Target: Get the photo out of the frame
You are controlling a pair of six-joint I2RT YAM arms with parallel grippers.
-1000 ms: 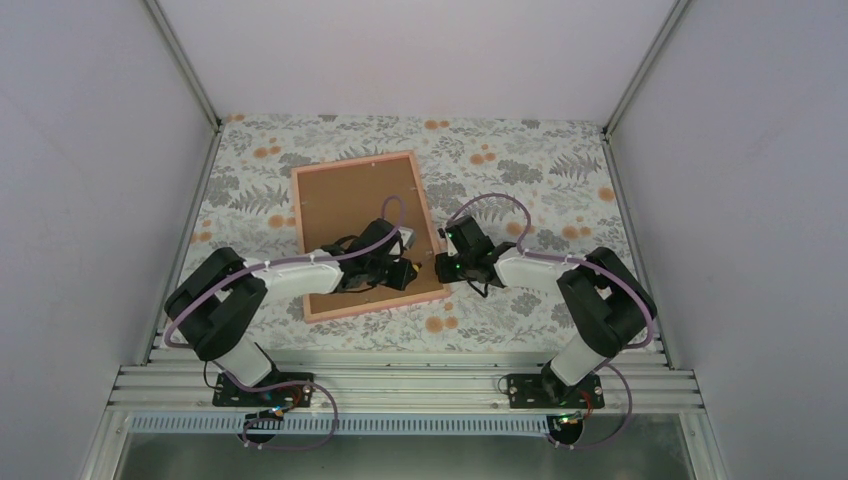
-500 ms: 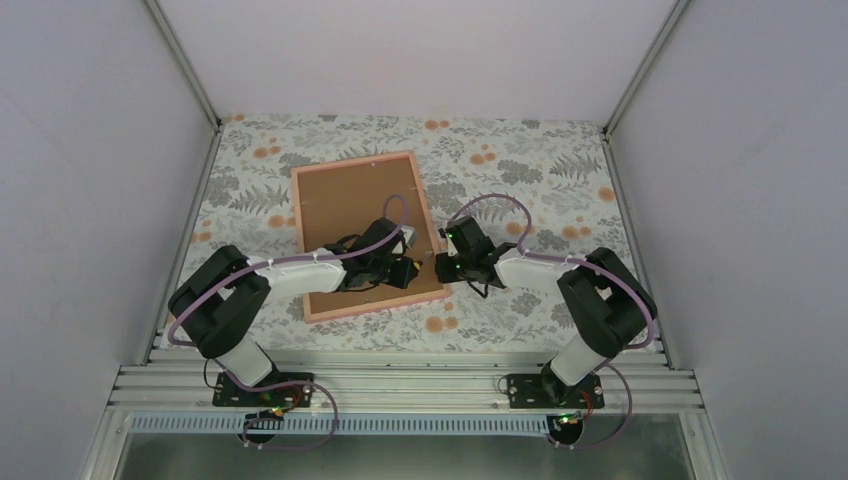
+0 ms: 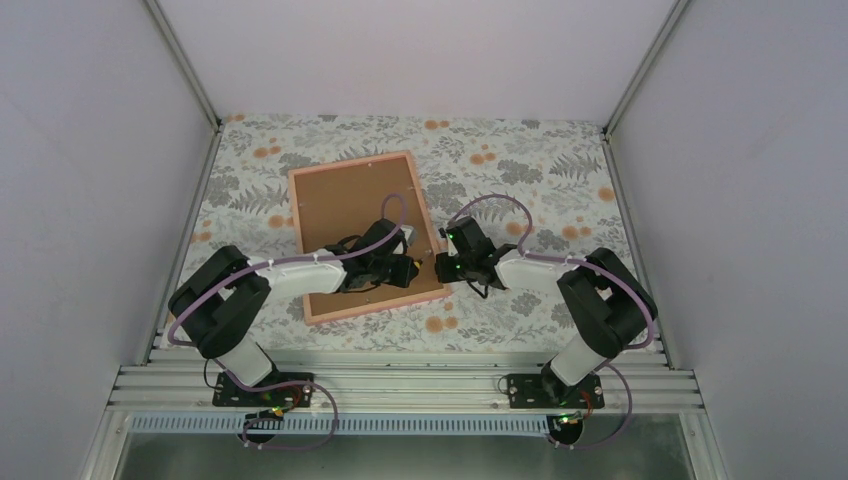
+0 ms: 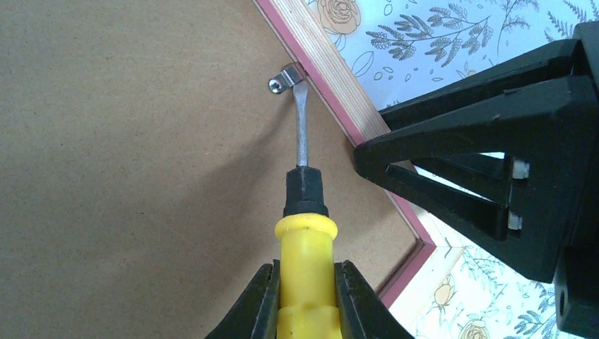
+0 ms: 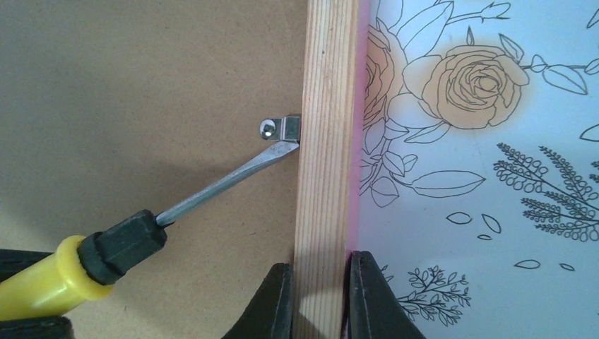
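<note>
Our left gripper (image 4: pixel 305 304) is clamped on the yellow plastic handle of a flat-blade screwdriver (image 4: pixel 302 240), which it holds above the brown fibreboard backing board (image 3: pixel 345 205) set inside the pale wooden picture frame (image 5: pixel 326 141). The steel blade tip touches a small bent metal clip (image 4: pixel 286 76) at the frame's right rail. Our right gripper (image 5: pixel 321 296) pinches that same rail from both sides, close to the frame's near right corner. The frame lies back-up on the floral tablecloth (image 3: pixel 530 160). The photo is hidden from us in every view.
</note>
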